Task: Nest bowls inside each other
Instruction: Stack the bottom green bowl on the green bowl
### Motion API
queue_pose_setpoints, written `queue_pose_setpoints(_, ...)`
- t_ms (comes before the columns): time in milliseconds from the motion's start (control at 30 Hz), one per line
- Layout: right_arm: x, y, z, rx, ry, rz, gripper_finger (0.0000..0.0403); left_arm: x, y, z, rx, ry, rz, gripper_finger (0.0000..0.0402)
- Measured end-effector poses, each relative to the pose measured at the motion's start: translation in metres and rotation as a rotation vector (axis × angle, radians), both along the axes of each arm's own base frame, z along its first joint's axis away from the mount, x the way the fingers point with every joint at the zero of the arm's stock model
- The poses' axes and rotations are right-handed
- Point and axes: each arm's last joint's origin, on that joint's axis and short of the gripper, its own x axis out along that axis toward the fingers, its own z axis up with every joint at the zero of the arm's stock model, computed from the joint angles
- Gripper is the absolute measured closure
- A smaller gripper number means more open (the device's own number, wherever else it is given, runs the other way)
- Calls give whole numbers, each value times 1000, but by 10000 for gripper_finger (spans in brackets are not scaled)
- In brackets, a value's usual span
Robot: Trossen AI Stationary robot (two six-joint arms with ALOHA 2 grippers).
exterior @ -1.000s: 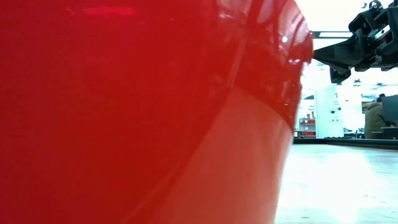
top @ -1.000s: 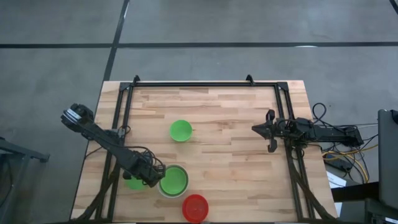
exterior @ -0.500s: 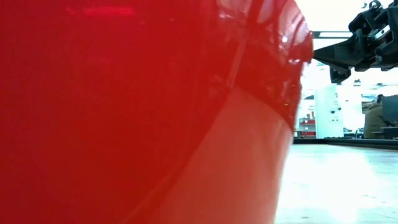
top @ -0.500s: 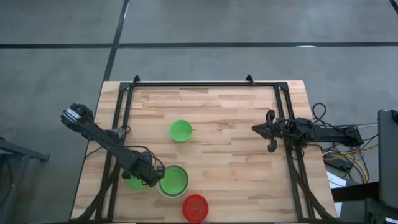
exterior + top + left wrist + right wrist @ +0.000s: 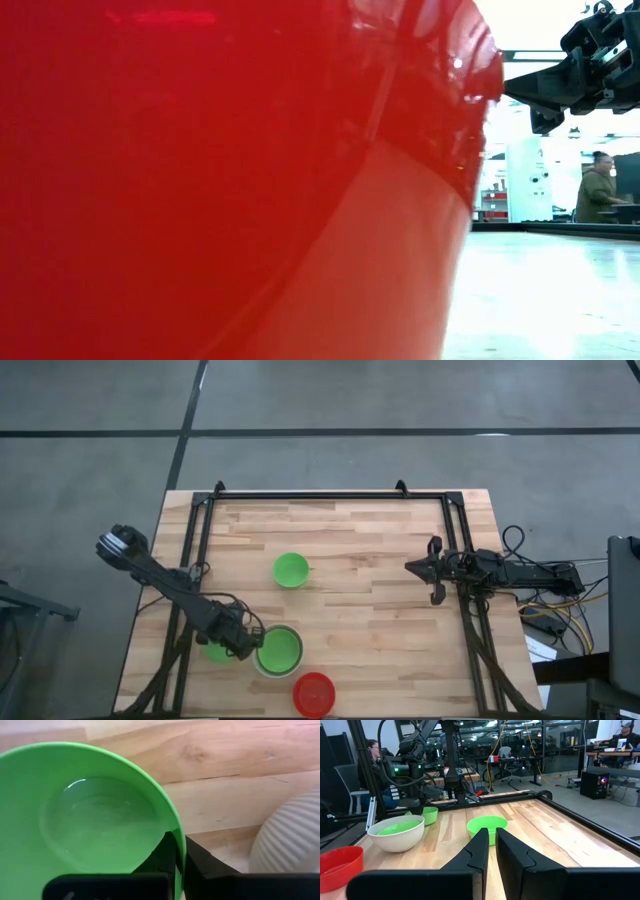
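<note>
A small green bowl sits near the worktop's front left corner, its rim pinched between the clenched fingers of the left gripper. Just beside it stands the white bowl with a green bowl nested inside. The red bowl lies at the front edge, and another green bowl sits mid-worktop. The right gripper hovers by the right edge, fingers nearly closed and empty.
</note>
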Motion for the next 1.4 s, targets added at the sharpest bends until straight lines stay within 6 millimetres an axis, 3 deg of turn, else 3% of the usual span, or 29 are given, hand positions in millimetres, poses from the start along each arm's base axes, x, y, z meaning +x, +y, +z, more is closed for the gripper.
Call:
queue_pose_setpoints(500,0,0,0,-1,0,0,369,-5,9,21,129,-130,-131,395)
queue_pose_setpoints(1400,0,0,0,0,0,0,369,-7,21,94,504,-311,-621,395)
